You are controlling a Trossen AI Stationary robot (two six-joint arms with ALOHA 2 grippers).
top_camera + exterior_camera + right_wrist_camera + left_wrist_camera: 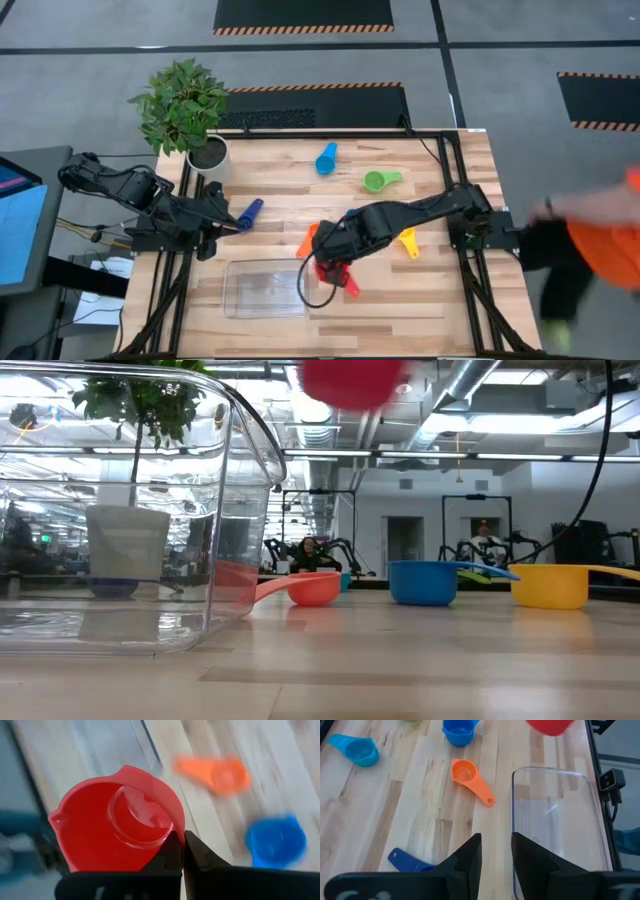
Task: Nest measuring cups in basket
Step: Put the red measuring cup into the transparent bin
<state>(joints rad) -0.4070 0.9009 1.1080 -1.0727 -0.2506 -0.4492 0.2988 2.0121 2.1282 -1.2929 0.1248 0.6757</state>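
Red cup (333,272), high view: hanging beside the basket (262,288) in the right gripper (335,268). Low view: cup riding above the basket wall. Left wrist: left gripper (495,852) idling, fingers apart. Right wrist: fingers pinching the cup's rim; so thin a hold risks slipping or tilting.

Robotics lab: other robot arms (335,550) behind.

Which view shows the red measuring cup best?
The right wrist view: the red measuring cup looms large in the frame, its rim pinched in the right pincer. The high view shows it mostly hidden under the arm; the low and left wrist views show only its underside.
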